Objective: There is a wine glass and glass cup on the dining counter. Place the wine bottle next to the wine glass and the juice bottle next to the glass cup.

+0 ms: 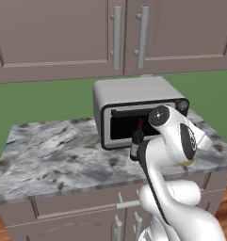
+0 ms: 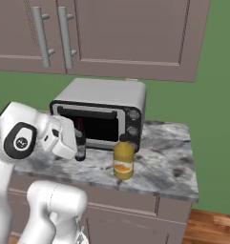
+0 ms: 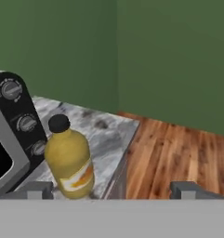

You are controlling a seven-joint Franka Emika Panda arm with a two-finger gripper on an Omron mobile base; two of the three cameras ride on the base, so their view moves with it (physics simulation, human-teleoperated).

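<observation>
The juice bottle (image 3: 69, 158) (squat, yellow-orange, dark cap) is seen standing nearer one of the widely spread fingertips (image 3: 35, 189) of the gripper (image 3: 111, 189), ungripped, on the marble worktop (image 2: 169, 167) beside the toaster oven (image 2: 102, 112), with the wine bottle (image 2: 80, 140) near the hand, before green walls.

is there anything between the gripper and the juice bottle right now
Nothing visible. In the hand view the juice bottle stands just beyond the open gripper, nearer one fingertip, with bare marble worktop around it. The toaster oven sits close beside the bottle, not in front.
</observation>
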